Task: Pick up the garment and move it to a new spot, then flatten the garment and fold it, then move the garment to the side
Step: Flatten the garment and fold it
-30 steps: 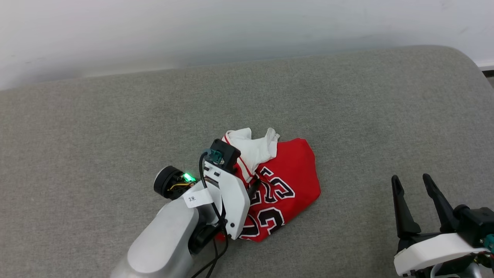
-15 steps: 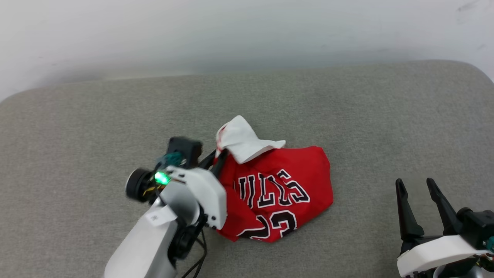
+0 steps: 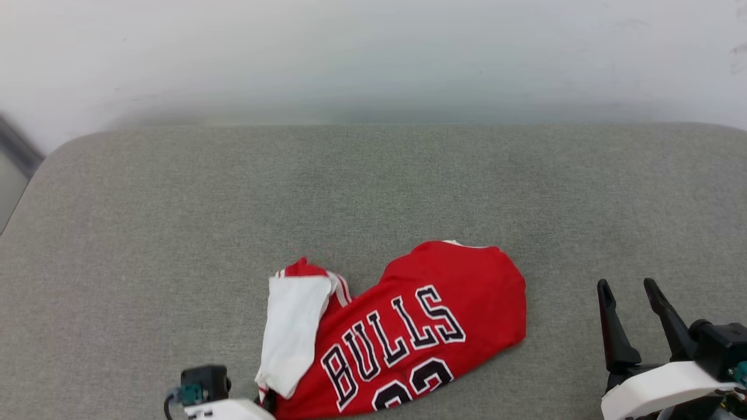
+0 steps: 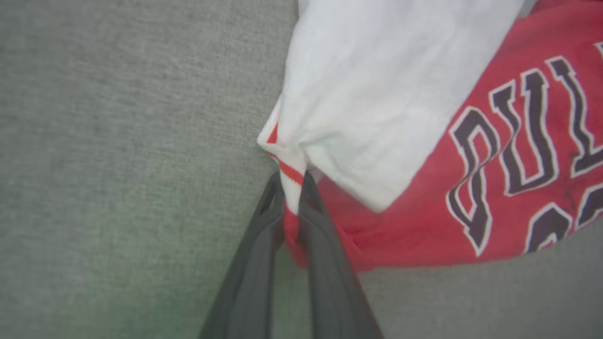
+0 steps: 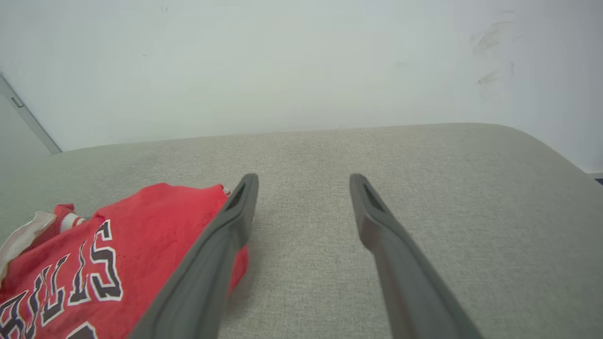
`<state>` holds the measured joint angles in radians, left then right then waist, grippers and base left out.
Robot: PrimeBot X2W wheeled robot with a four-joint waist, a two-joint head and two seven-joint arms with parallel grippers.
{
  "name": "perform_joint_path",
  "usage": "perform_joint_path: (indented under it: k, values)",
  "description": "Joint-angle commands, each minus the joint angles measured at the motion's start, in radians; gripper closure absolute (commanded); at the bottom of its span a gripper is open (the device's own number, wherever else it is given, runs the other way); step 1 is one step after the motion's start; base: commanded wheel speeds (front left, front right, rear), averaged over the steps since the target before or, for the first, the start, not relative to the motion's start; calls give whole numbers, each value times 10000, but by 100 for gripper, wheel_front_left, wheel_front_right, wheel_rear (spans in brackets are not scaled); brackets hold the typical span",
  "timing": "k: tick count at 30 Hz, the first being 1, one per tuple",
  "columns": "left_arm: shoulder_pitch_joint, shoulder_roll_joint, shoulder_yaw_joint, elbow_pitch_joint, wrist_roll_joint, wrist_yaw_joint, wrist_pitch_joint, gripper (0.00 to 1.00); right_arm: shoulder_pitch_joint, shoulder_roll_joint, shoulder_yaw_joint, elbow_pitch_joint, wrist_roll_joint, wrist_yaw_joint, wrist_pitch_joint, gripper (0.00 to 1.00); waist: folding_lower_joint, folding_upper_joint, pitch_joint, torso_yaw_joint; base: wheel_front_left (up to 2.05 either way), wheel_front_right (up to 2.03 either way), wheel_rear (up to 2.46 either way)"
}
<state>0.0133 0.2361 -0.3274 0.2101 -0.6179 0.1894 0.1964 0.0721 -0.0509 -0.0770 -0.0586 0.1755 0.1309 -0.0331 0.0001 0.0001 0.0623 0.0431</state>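
Note:
The garment (image 3: 420, 326) is a red jersey with black white-outlined letters, lying crumpled on the grey cushion near the front edge of the head view, one white sleeve (image 3: 292, 329) draped over its left side. In the left wrist view my left gripper (image 4: 293, 181) is shut on the red-striped hem of that white sleeve (image 4: 372, 103), the cloth pinched between both dark fingers. In the head view my left wrist's camera block (image 3: 201, 388) shows at the bottom edge. My right gripper (image 3: 630, 289) stands open at the lower right, to the right of the garment (image 5: 113, 254), with nothing between its fingers.
The grey cushion (image 3: 233, 204) spreads wide around the garment, with a rounded left corner and a white wall (image 3: 373, 52) behind it. A dark edge (image 3: 17, 146) runs at the far left.
My left gripper has closed on the sleeve hem and drawn back toward me, pulling the garment open so its letters show. The head camera has shifted too. The right gripper has stayed put.

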Motion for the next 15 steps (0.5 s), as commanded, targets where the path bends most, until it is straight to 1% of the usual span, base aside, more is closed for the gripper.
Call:
perform_joint_path:
  k: [1, 3, 4, 5, 6, 9, 15]
  values:
    - [176, -23, -16, 70, -29, 54, 47, 100, 95, 10, 9, -54, -46, -3, 34, 0, -1, -1, -32, 17, 0, 0, 0]
    - [432, -73, -87, 228, -109, 48, 116, 100, 126, 10, 30, -67, -70, -2, 44, 0, -1, -1, -102, 22, 0, 0, 0]
    - [540, -117, -124, 301, -152, 40, 131, 72, 145, 9, 39, -69, -80, -2, 53, 0, -1, -1, -158, 20, 0, 0, 0]
    - [630, -115, -162, 366, -143, 37, 114, 34, 162, 9, 51, -65, -88, -3, 58, 0, -1, -1, -217, 12, 0, 0, 0]
    - [679, -112, -215, 415, -82, 51, 79, 0, 174, 9, 49, -68, -89, -3, 83, 0, -1, -1, -283, 7, 0, 0, 0]
    - [545, -106, -290, 336, 136, 27, -296, 0, 288, 10, 10, -95, -107, -3, 119, 0, -1, -1, -488, 3, 0, 0, 0]
    - [77, -6, -360, -224, 795, -31, -1523, 0, 419, 10, -61, -190, -105, -3, 201, 0, -1, -1, -776, -83, 0, 0, 0]
